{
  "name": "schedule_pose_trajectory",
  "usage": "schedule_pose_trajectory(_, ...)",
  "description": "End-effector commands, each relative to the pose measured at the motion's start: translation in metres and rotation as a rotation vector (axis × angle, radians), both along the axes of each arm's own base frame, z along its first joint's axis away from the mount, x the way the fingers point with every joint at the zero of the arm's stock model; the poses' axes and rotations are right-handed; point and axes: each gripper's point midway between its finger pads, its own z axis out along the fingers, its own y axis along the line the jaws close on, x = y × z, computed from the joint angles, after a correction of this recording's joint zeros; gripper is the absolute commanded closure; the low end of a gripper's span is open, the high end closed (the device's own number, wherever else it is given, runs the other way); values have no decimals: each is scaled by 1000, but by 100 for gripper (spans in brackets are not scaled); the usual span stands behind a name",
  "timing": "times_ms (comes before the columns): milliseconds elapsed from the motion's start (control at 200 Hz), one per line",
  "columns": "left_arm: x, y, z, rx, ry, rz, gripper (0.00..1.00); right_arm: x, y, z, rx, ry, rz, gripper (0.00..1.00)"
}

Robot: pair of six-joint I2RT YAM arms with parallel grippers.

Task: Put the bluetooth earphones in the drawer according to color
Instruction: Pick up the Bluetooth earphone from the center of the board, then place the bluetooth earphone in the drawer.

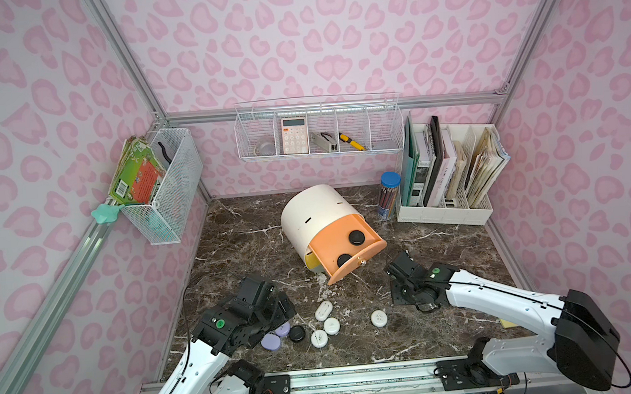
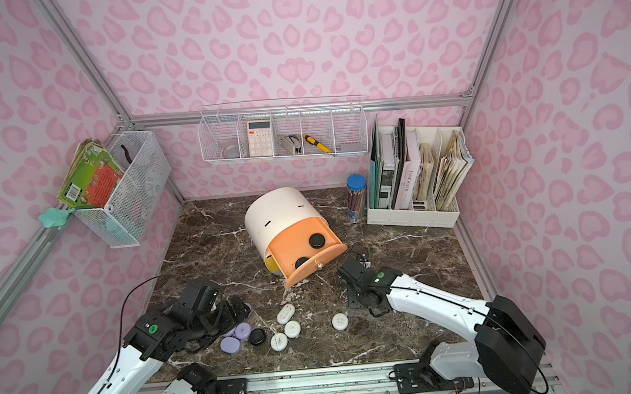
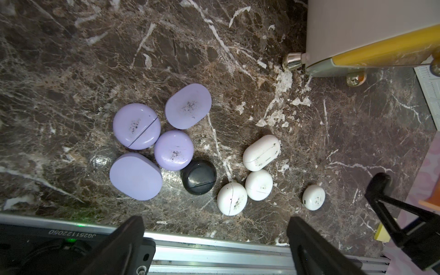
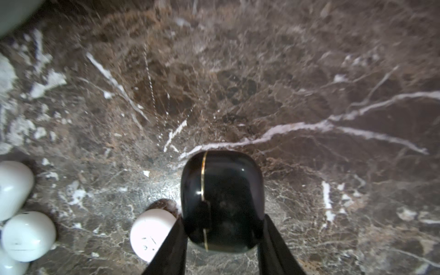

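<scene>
Evidently light and slick, the black case sits pinched sidewise in the right end effector; the left end effector gapes.

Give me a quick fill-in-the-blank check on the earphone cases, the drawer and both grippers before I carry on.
1. The open peach-orange plastic drawer of the white round-topped cabinet holds ___ black cases.
2. The right gripper is shut on a ___ glossy rounded earphone case.
3. Loose on the dark marble tabletop lie four lavender cases, four white cases and ___ black case.
4. The left gripper has its jaws ___.
Missing words: two; black; one; open.
</scene>
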Motion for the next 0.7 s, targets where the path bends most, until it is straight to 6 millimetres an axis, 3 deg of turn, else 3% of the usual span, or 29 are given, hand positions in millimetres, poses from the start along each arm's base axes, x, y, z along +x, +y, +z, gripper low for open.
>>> schedule_pose_trajectory(0,3,0,-1,4,-8,5,1,10,-14,23,-17,-44,-11,67)
schedule_pose_trajectory(125,3,2,-3,12,-2,10,1,28,-18,60,23,-123,-9,67)
schedule_pose_trajectory(290,3,2,-4,15,3,14,1,52,-8,107,86,-200,30,68)
schedule_pose_trajectory(495,3,2,-6,18,11,16,1,82,20,159,125,-272,102,68)
schedule_pose_trajectory(525,3,2,-6,20,15,16,1,84,24,159,124,-269,113,68)
schedule_pose_trajectory(560,3,2,-7,22,17,18,1,91,32,177,150,-301,127,68)
schedule_pose_trajectory(695,3,3,-8,30,21,20,1,106,58,198,207,-323,189,68)
